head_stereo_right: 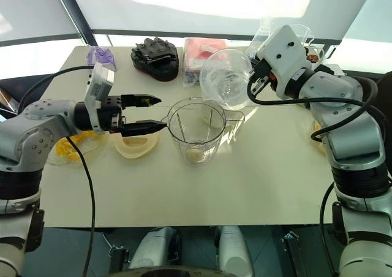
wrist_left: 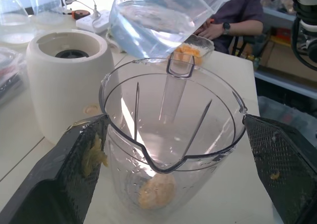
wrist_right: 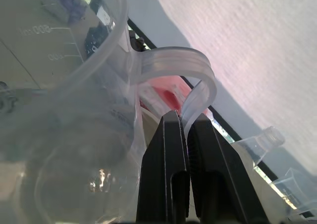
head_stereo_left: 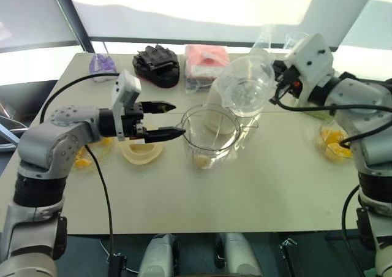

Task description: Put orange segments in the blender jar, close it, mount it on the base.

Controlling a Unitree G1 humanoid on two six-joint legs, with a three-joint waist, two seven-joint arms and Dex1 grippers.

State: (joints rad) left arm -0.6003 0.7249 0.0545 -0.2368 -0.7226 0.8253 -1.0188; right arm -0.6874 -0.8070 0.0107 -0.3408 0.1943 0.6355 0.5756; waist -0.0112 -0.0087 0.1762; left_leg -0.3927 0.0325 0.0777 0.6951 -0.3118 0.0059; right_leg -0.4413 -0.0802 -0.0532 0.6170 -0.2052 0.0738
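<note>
One jar (head_stereo_left: 208,136), one base (wrist_left: 67,80), one measuring cup (head_stereo_left: 246,84), one cream lid (head_stereo_left: 141,149), two segment bowls (head_stereo_left: 334,143) (head_stereo_right: 76,143), one black glove (head_stereo_left: 157,62), two pincers (head_stereo_left: 160,119) (wrist_right: 182,130).

Silver-grey arms, black cables, black pincer fingers (head_stereo_left: 165,119).

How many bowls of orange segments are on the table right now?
2: one bowl behind the left arm at the table's left edge, one bowl near the right arm. Contents partly hidden.

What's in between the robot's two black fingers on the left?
The blender jar stands between the open left gripper fingers, clearest in the left wrist view; an orange segment lies at its bottom.
</note>
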